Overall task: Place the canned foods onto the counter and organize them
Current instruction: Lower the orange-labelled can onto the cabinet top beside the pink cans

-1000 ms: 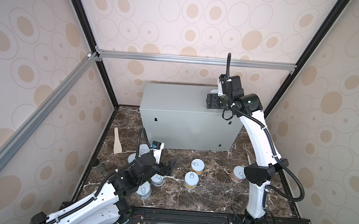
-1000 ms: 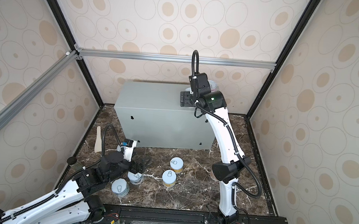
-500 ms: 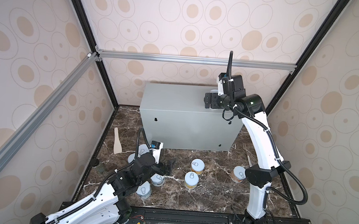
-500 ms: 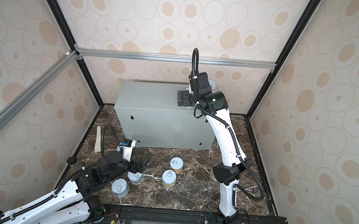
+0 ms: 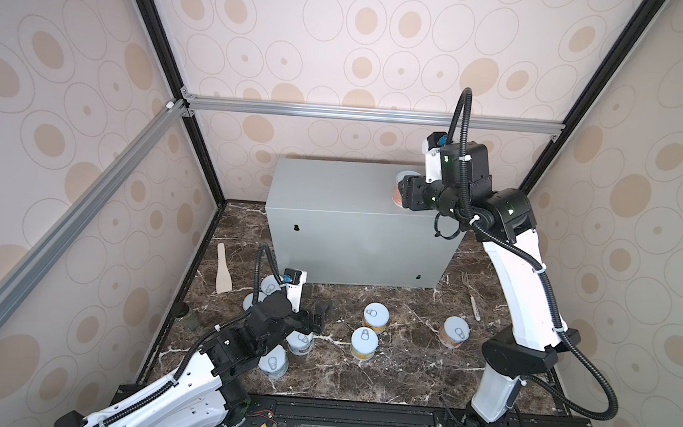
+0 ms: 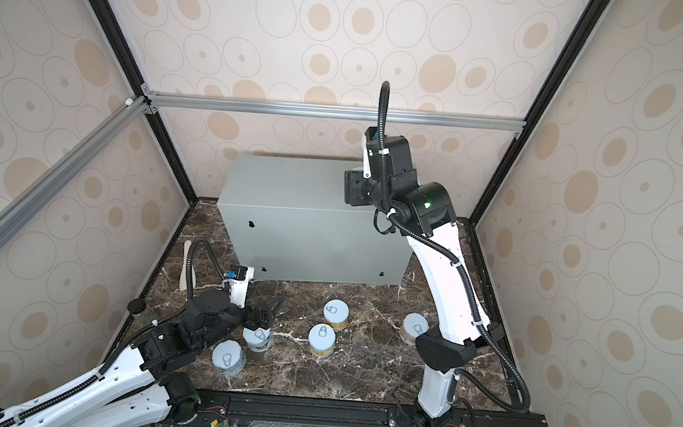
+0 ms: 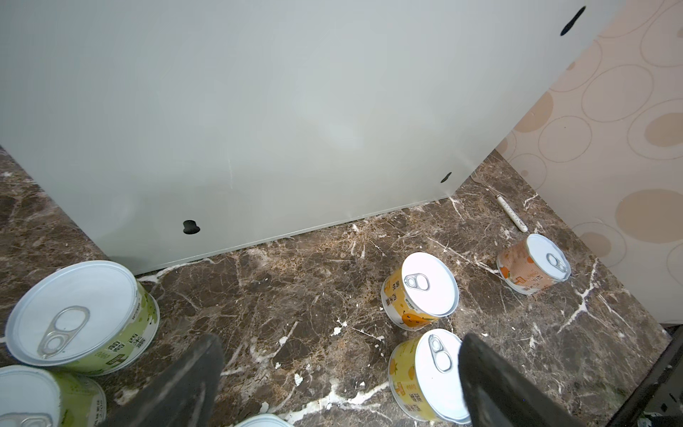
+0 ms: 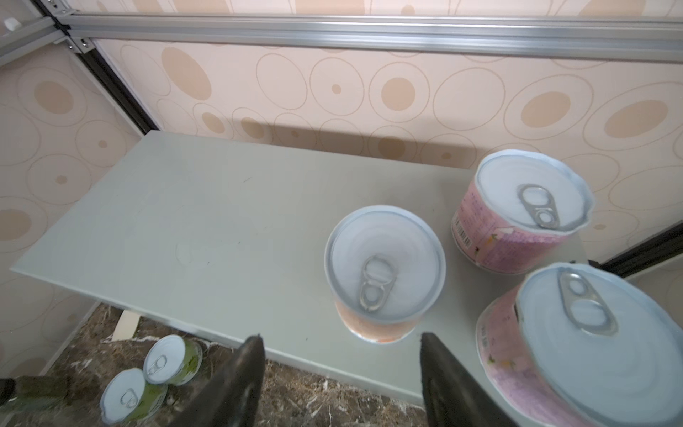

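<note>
Right wrist view: the counter (image 8: 184, 222), grey and flat-topped, carries 3 upright cans at the end that lies right in the top views.
- orange can (image 8: 384, 270): near the front edge, standing free.
- rear pink can (image 8: 517, 210): by the wall.
- near pink can (image 8: 591, 344): closest to the lens. None of the 3 touch.
- right gripper (image 8: 340, 336): fingers spread wider than the orange can, nothing between them. The tips sit just short of that can. The frame is smeared, so the small gap is probable rather than certain.

Left wrist view: the remaining cans stand upright on the marble floor (image 7: 295, 295) in front of the counter.
- left gripper (image 7: 340, 338): fingers fully spread, well above the marble, holding nothing.
- large green can (image 7: 77, 314) and edge green can (image 7: 37, 399): just beside each other.
- far yellow can (image 7: 419, 292) and close yellow can (image 7: 425, 377): near each other, the close one partly behind a finger.
- floor orange can (image 7: 532, 264): toward the side wall, with the fork (image 7: 512, 212) lying near it.

In a top view:
- 2 pale cans, apparently blue: upper blue can (image 5: 300, 340) and lower blue can (image 5: 274, 363), both beside the left arm.
- wooden spatula (image 5: 223, 272): flat on the floor, left of the counter.
</note>
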`<state>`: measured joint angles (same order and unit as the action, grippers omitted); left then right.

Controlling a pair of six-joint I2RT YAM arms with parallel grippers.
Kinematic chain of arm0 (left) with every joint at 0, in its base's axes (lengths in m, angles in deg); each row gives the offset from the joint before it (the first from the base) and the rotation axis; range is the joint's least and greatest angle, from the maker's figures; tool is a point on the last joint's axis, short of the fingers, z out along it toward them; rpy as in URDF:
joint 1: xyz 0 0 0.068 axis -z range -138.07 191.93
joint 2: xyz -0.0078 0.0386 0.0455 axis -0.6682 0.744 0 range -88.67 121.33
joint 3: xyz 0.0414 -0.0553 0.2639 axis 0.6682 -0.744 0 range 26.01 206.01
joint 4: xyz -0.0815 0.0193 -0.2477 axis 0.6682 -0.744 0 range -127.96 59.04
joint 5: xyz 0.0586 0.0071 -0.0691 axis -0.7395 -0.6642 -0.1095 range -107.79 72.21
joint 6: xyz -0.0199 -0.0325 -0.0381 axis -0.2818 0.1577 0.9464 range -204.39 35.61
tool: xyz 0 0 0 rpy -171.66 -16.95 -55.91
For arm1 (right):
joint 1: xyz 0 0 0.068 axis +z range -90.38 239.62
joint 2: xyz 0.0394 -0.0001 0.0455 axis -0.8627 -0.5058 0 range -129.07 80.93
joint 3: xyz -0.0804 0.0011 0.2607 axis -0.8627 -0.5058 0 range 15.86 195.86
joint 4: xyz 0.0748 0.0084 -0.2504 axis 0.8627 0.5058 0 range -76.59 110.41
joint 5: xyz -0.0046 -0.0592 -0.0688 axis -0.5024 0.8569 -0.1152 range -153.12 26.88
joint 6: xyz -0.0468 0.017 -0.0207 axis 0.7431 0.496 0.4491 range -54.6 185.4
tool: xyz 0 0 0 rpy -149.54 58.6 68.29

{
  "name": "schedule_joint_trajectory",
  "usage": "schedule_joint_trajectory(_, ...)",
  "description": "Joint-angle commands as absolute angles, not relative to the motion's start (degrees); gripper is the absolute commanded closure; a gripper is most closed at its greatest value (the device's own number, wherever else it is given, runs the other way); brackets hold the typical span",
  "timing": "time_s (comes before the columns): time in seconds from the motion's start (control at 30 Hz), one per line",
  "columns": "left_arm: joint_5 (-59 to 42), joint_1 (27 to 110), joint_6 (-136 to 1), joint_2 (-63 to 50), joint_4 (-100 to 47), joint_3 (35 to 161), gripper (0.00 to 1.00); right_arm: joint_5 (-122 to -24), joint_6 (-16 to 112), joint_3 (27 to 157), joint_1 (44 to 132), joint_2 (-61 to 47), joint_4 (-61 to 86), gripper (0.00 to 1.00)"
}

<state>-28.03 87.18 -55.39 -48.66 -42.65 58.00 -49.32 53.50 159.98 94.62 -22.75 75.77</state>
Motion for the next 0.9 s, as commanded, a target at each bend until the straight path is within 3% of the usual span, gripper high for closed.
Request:
schedule_joint_trajectory(0.0,-29.32,86.89,-54.15,-49.64,-43.63,57.76,0.01,-47.94,52.46,156.61,96.01,-20.27,74.46,0.46)
schedule_joint_trajectory(0.4,-29.22,86.88,-53.80,-50.08,-43.63,57.37,0.01,-49.11,48.45,149.76,96.68,-19.95,70.91,0.55)
schedule_joint_trajectory(0.87,-28.41,86.91,-53.89,-49.60,-42.42,56.78,0.01,-43.84,47.38,150.80,95.96,-24.79,69.28,0.55)
